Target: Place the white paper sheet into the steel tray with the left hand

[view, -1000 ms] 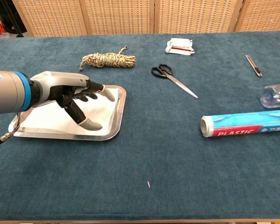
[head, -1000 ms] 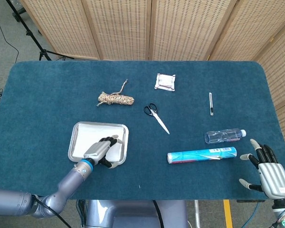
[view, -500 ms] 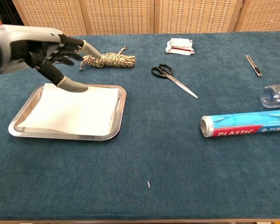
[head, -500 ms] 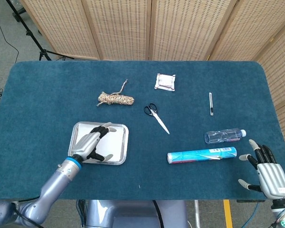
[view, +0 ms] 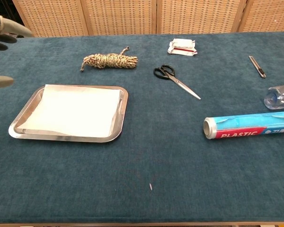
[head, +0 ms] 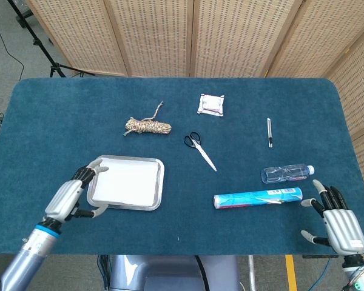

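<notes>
Reading "PLASTIC" on the wrap roll point(view: 248, 125). Paper point(view: 73, 109) lies in tray point(view: 121, 116). Left hand point(head: 73, 194) and right hand point(head: 338, 223): fingers spread, empty.

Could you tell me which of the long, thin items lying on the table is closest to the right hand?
The blue plastic-wrap roll, lying just left of the right hand. The scissors and the utility knife lie farther back on the cloth.

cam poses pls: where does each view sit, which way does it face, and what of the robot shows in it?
Head view: high above the near table edge, looking steeply down; shows left hand beside the steel tray and right hand.
Chest view: low at the near edge, facing across the table toward the screens; only left hand fingertips show.
Shared: tray, white paper sheet, rope, scissors.
</notes>
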Motion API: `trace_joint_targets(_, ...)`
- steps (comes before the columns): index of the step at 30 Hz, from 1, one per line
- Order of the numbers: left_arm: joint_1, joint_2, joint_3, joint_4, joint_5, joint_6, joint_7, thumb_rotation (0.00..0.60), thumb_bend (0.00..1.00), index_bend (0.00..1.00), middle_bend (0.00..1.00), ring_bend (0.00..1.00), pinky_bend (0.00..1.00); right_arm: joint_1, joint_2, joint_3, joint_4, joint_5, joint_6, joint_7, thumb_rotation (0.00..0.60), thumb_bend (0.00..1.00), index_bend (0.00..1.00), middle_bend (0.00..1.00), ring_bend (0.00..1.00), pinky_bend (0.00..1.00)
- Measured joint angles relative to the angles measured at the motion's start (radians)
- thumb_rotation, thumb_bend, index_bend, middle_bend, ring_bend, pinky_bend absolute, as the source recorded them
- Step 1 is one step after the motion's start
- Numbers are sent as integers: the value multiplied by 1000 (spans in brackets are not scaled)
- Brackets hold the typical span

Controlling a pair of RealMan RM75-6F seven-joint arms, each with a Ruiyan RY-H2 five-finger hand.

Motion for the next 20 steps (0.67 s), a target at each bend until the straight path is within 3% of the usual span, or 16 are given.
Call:
trace_joint_targets(8,174,-37,79,200,200,204,-51,600,242,138,0,0,0,4,-8,-5,0,-2,-10,-13,600,0,335,7,0,0)
trace_joint_targets(20,266,-100,87,398,255,272,-88,600,243,138,0,0,0,14,-23,-13,-2,3,-42,-37,600,0,335,7,0,0)
